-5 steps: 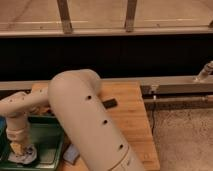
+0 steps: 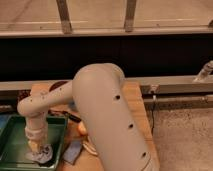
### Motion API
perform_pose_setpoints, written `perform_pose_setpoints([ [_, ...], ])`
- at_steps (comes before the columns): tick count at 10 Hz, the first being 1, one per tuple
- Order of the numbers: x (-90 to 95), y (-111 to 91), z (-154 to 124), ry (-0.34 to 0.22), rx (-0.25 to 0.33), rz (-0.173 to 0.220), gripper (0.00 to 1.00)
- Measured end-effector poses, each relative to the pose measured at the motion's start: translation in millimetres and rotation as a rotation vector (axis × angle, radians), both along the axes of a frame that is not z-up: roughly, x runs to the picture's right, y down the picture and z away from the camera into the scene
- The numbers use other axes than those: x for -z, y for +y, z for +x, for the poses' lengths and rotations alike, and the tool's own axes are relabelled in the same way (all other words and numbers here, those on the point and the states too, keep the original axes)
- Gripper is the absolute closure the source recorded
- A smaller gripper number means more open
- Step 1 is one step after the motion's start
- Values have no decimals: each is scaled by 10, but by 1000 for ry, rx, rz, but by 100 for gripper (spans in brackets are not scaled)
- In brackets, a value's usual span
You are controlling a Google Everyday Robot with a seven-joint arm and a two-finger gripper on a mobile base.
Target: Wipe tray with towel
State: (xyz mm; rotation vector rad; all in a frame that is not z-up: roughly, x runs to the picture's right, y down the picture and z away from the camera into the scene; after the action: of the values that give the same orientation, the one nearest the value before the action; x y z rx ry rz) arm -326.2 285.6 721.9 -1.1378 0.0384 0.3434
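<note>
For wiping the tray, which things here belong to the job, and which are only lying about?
Job: green tray; towel in it; gripper at the towel.
Lying about: blue object beside the tray; orange object on the table.

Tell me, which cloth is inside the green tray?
The pale grey towel, right under the claw, lies in the tray. The blue cloth lies outside, on the table.
</note>
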Motion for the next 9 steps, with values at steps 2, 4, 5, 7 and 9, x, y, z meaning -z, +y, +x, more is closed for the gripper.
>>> perform_pose_setpoints([
  [2,-184,-203,7,2,9,9,100],
  [4,-339,-416,-199,-16,27,21,100],
  [5,-430,-542,-327,-30,46,26,100],
  [7,-536,-626,-595,-69,95,23,100],
  [9,-536,-560,-793,-111,139,13,100],
])
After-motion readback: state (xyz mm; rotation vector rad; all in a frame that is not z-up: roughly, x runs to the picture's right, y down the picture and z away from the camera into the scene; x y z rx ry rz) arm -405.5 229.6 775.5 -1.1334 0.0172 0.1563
